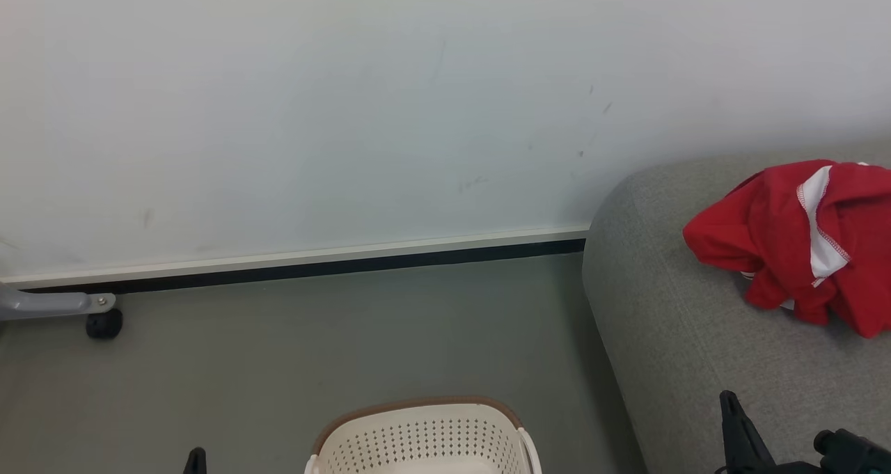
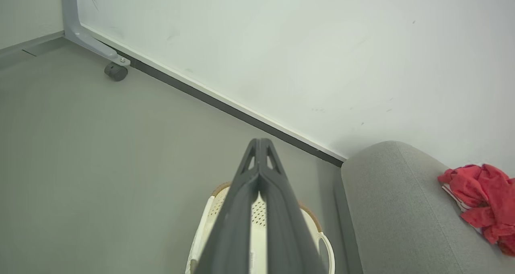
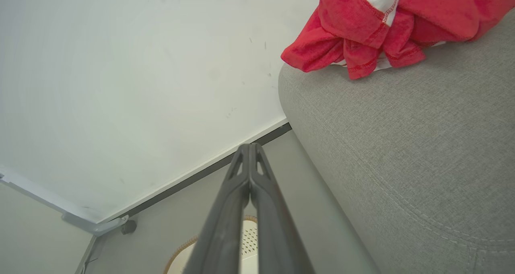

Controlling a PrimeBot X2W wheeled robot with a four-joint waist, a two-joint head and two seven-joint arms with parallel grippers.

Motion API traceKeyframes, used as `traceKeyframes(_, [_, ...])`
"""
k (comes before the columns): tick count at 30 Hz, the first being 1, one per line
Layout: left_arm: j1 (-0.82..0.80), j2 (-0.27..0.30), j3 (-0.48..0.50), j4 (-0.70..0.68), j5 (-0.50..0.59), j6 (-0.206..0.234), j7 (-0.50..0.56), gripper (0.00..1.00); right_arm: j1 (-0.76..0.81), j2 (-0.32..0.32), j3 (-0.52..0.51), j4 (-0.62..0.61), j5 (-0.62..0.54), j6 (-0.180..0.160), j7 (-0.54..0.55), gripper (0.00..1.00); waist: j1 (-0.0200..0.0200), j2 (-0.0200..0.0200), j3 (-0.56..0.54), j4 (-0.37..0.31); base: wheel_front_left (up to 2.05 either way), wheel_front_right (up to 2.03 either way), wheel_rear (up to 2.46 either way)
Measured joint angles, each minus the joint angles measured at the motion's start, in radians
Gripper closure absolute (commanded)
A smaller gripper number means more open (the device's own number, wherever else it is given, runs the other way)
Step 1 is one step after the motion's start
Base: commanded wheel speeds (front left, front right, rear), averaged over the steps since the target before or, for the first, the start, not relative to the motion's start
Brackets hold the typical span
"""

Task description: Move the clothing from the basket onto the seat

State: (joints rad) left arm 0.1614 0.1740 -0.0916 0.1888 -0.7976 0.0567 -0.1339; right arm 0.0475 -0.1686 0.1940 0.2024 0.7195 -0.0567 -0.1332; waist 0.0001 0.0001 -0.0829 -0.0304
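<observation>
The red clothing (image 1: 800, 244) with white panels lies bunched on the grey seat (image 1: 668, 335) at the right, also seen as clothing (image 2: 483, 197) and clothing (image 3: 370, 28). The cream basket (image 1: 424, 436) with its brown rim stands on the floor at the bottom middle; what I see of its inside is bare. My left gripper (image 2: 259, 143) is shut with nothing in it, above the basket (image 2: 322, 242). My right gripper (image 3: 249, 147) is shut and holds nothing, beside the seat (image 3: 402, 145); its tip (image 1: 727, 397) rises at the lower right. The left gripper's tip (image 1: 197, 453) pokes up at the bottom left.
A white wall with a dark skirting strip (image 1: 313, 269) runs behind the grey floor (image 1: 313, 349). A grey frame leg with a black caster (image 1: 104, 323) stands at the far left by the wall.
</observation>
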Motion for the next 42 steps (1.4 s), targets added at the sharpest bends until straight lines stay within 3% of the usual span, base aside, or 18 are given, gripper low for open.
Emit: traceKeyframes(42, [-0.125,-0.070,0.099,0.056,-0.433,-0.095,0.134,1.00,-0.074,0.069,-0.179,0.053,0.480,0.095,0.133,1.00,0.0000,-0.0001,0.046,0.017,0.00,0.00,0.00])
